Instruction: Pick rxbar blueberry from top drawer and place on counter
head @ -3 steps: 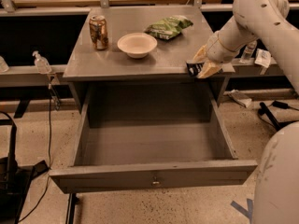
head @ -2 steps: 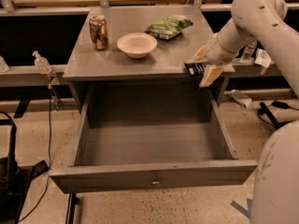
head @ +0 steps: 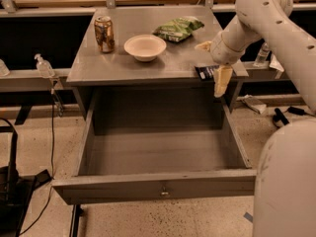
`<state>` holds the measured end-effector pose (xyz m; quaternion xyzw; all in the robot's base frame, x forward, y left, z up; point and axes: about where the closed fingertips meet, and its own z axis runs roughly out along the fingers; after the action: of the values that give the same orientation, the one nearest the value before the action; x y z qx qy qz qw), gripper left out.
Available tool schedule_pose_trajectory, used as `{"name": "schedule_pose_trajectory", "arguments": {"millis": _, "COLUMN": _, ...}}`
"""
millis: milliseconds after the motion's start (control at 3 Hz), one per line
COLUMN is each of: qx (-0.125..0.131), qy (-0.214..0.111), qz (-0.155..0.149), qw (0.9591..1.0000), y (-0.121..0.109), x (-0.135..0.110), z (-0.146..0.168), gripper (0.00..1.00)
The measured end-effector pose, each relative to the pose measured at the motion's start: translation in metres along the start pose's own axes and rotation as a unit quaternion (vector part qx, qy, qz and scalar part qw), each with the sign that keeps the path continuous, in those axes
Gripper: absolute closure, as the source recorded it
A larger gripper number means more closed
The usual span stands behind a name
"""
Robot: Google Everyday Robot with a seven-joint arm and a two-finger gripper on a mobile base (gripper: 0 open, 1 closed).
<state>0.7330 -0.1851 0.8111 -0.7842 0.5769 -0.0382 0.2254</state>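
Grey counter (head: 123, 70): top drawer (head: 158, 190) pulled open below its front edge.
Can (head: 104, 33): back-left corner.
Bowl (head: 144, 47): middle.
Chip bag (head: 178, 28): back-right.
rxbar blueberry (head: 205, 72): flat at front-right corner, between the jaws.
Gripper (head: 211, 69): over front-right corner, jaws spread wide, gripping nothing.

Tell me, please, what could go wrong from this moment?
1. The rxbar blueberry lies at the front right edge of the counter, above the open top drawer. A small push might tip it into the drawer or onto the floor.
2. The gripper is open and close around the bar, so pulling away carelessly could drag it off.
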Motion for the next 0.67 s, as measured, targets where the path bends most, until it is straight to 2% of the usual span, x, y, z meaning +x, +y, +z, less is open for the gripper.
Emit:
{"name": "schedule_pose_trajectory", "arguments": {"millis": 333, "qx": 0.016, "qy": -0.030, "qz": -0.008, "qw": 0.9994, "y": -0.005, "x": -0.005, "z": -0.014, "gripper": 0.00}}
{"name": "schedule_pose_trajectory", "arguments": {"millis": 667, "qx": 0.049, "qy": -0.067, "qz": 0.013, "qw": 0.9965, "y": 0.001, "x": -0.001, "z": -0.041, "gripper": 0.00}}
